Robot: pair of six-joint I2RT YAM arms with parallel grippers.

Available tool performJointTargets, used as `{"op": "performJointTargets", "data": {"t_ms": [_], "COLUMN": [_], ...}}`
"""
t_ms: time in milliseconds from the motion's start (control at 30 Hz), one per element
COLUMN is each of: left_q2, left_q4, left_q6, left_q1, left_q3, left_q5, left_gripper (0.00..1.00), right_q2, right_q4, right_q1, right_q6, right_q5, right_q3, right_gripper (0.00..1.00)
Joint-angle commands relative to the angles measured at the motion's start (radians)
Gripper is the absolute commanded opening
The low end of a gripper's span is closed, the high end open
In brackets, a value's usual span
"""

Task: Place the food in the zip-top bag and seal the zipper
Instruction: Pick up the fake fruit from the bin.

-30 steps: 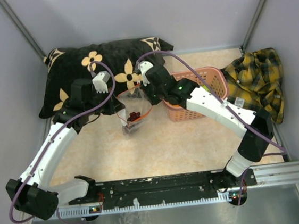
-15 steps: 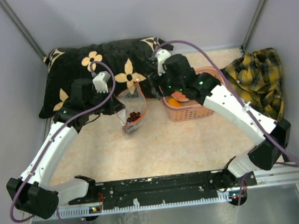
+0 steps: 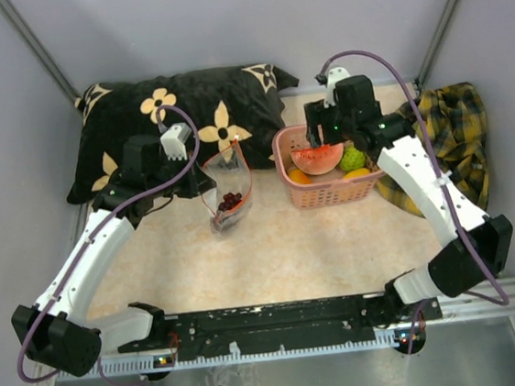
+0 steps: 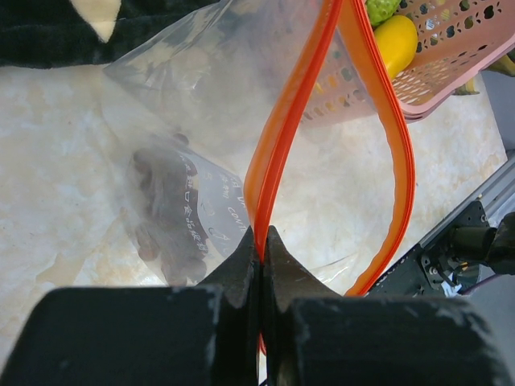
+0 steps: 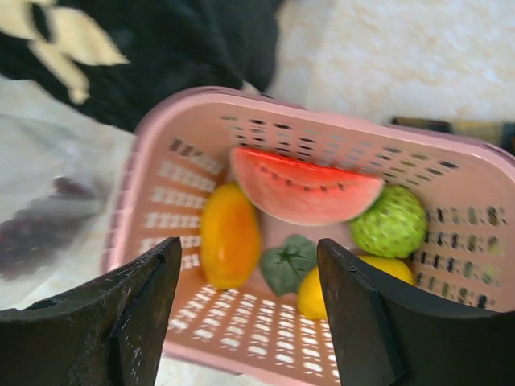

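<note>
The clear zip-top bag (image 3: 228, 194) hangs upright with its mouth open; a dark purple grape bunch (image 3: 231, 199) lies inside it, also seen as the grape bunch (image 4: 165, 217). My left gripper (image 4: 262, 235) is shut on the bag's orange zipper (image 4: 282, 145) strip, holding one side of the mouth up. My right gripper (image 5: 248, 249) is open and empty above the pink basket (image 5: 265, 354). In that basket lie the watermelon slice (image 5: 306, 186), a bumpy green fruit (image 5: 389, 222), an orange piece (image 5: 229, 233) and a yellow piece (image 5: 310, 296).
A black floral pillow (image 3: 140, 122) lies behind the bag. A yellow plaid cloth (image 3: 449, 131) is bunched at the right, beside the basket (image 3: 331, 194). A green leaf-shaped piece (image 5: 288, 261) sits in the basket. The black rail (image 3: 280, 320) runs along the near edge.
My right gripper has left the bag's mouth, opened, and swung right to above the basket. The left gripper and the bag have stayed put.
</note>
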Motion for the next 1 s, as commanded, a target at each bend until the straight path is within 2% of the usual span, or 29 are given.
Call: {"op": "performJointTargets", "data": {"t_ms": [0,167,367,767,967], "left_q2": [0.004,0.006,0.009,0.007,0.008], "left_q4": [0.007,0.006,0.007,0.006,0.007], "left_q6": [0.014,0.013,0.013,0.012,0.009], "left_q1": [0.009,0.012,0.015,0.019,0.019], "left_q3": [0.002,0.002,0.002,-0.001,0.000], "left_q5": [0.023,0.031,0.034,0.035,0.041], "left_gripper": [0.00,0.00,0.00,0.00,0.00], "right_q2": [0.069,0.163,0.219,0.321,0.347], "right_q4": [-0.038,-0.092,-0.042,-0.018,0.012], "right_q1": [-0.041,-0.080,-0.085,-0.087,-0.087], "right_q6": [-0.008,-0.025,-0.078,-0.133,-0.140], "right_q5": [0.093,0.161,-0.099,-0.288,-0.315], "right_q3": [0.002,-0.003,-0.040,-0.081,-0.123], "right_gripper": [0.69,0.70,0.71,0.68,0.68]}}
